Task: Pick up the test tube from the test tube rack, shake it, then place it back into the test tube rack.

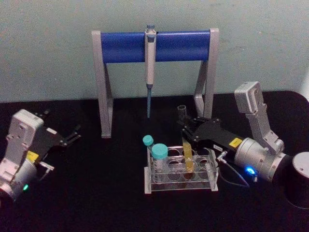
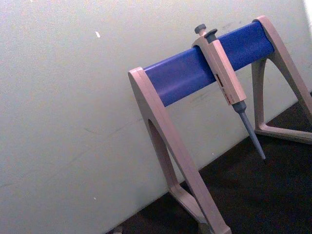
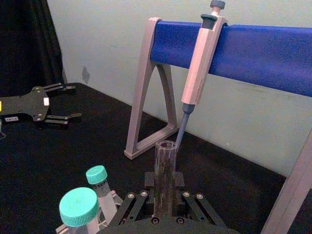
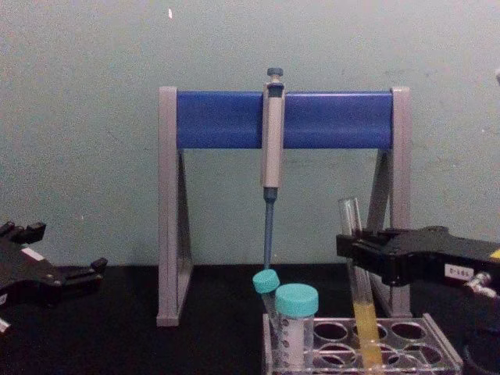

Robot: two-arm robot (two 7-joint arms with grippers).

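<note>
1. You work under soft, even light; the pale wall (image 1: 48, 48) is the brightest area in every view.
2. The blue crossbar (image 1: 125, 46) carries a paler band along its upper side, so your light falls from above.
3. Where you find shadows behind the stand (image 1: 104, 96), they are faint and soft-edged.
4. The black table top (image 1: 96, 203) gives back almost no light; the left gripper (image 1: 67, 137), also black, barely separates from it.
5. The test tube (image 4: 366, 320) shows its liquid as bright yellow, while its clear upper glass nearly merges with the wall in your chest view.
6. A green lamp (image 1: 25, 187) and a blue lamp (image 1: 249, 170) on the arms glare as small spots.
</note>
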